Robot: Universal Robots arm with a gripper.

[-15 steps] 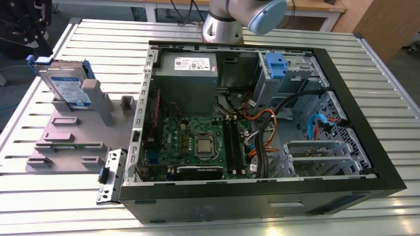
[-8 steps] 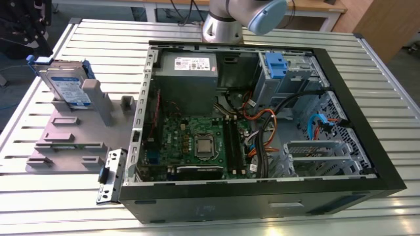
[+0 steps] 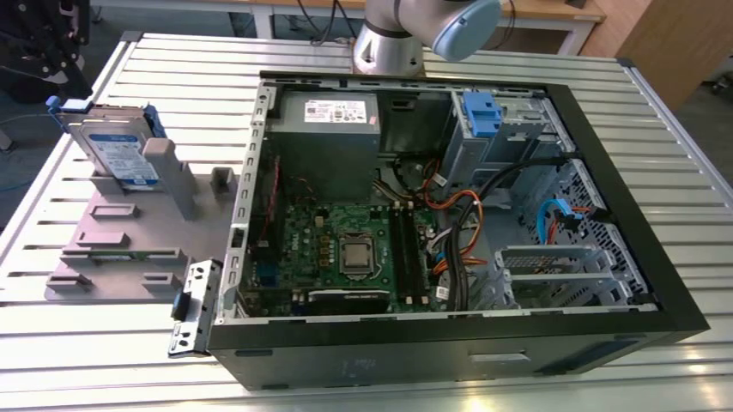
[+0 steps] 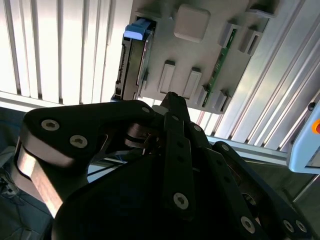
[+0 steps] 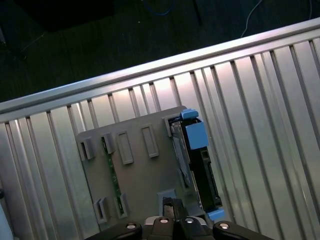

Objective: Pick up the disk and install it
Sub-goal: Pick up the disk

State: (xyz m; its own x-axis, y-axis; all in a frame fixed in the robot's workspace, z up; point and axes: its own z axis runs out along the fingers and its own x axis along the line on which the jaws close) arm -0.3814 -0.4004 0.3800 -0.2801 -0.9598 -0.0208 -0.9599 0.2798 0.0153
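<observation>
Slatted table, one disk (standing), one case

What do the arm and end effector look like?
The arm is a silver-grey tube with a pale blue joint cap, seen in the exterior view. The end effector is matte black: flat linked bars held by round silver screws, seen in the second wrist view.

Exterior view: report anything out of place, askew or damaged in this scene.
Nothing looks spilled or broken. The silver hard drive in its blue plastic carrier stands on edge in the grey slotted holder, outside the open black computer case. One oddity: a grey metal bracket sticks out from the case's corner beside that holder.
</observation>
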